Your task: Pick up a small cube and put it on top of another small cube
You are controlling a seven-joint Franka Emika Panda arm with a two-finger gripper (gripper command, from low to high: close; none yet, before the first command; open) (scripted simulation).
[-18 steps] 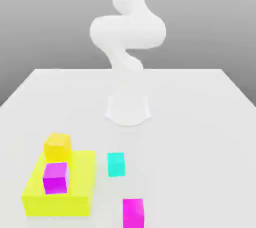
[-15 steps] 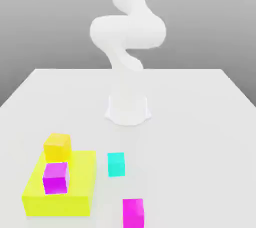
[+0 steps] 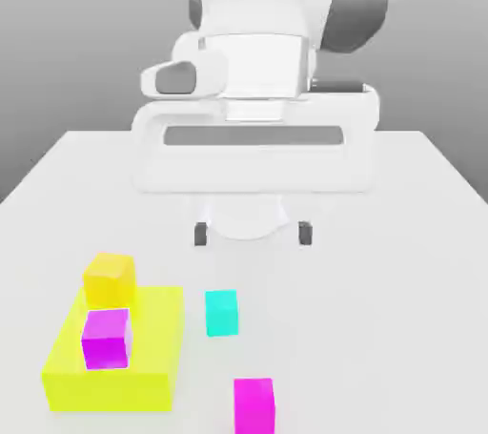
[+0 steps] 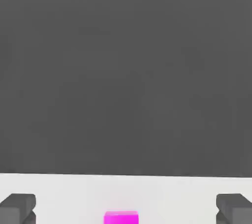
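Brought forward since the earlier frame into the exterior view's upper middle, with the white jointed robot arm (image 3: 255,3) now large in front of its own base and the white two-finger tool (image 3: 253,233) come into sight, dark-tipped. See no shift among the cubes or under them.

Spread wide at the tool, with bare space between its two tips; pinching nothing. Held up over the smooth white table (image 3: 381,327), well apart from every cube.

Look near the exterior view's bottom edge, just off the middle, for the small plain bright magenta cube (image 3: 254,406), set on the table and partly cut off by the frame. Find its violet-tinged magenta look-alike, the small plain purple-magenta cube (image 3: 107,340), at the exterior view's left, on top of the large flat lemon-yellow block (image 3: 152,351). Just behind that, note the small plain orange-yellow cube (image 3: 110,279), on the same block by its far edge, with no cube on top. Between block and bright magenta cube, a little farther back, see the small plain cyan cube (image 3: 221,313), set on the table and touching neither.

In the hand view, notice a magenta cube (image 4: 121,218), partly cut off, placed between the two spread fingers and apart from both, with white table around it and plain dark grey beyond the table's straight edge.
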